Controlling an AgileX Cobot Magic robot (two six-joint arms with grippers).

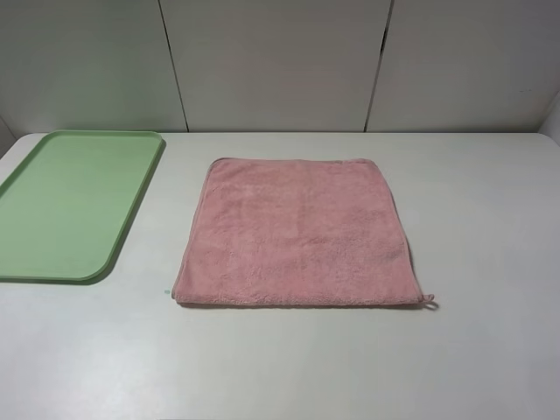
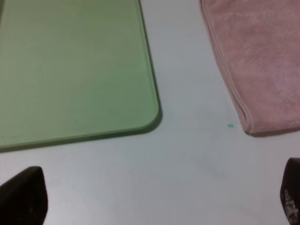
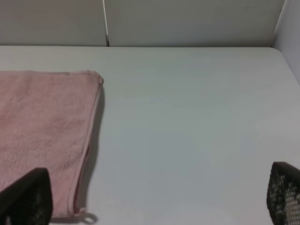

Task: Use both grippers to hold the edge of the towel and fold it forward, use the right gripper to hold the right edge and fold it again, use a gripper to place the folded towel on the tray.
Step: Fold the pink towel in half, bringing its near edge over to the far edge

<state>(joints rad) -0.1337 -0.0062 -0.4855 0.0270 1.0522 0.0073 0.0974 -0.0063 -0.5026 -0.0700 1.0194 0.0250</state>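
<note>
While left gripper [image 2: 157, 199] and right gripper [image 3: 154, 204] gape wide, the square pink terry towel [image 1: 302, 232] lies between them, toward 12 o'clock.

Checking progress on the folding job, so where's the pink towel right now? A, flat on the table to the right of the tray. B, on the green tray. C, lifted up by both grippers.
A: the pink towel lies spread flat on the table, apart from the green tray, which is on its left.
</note>
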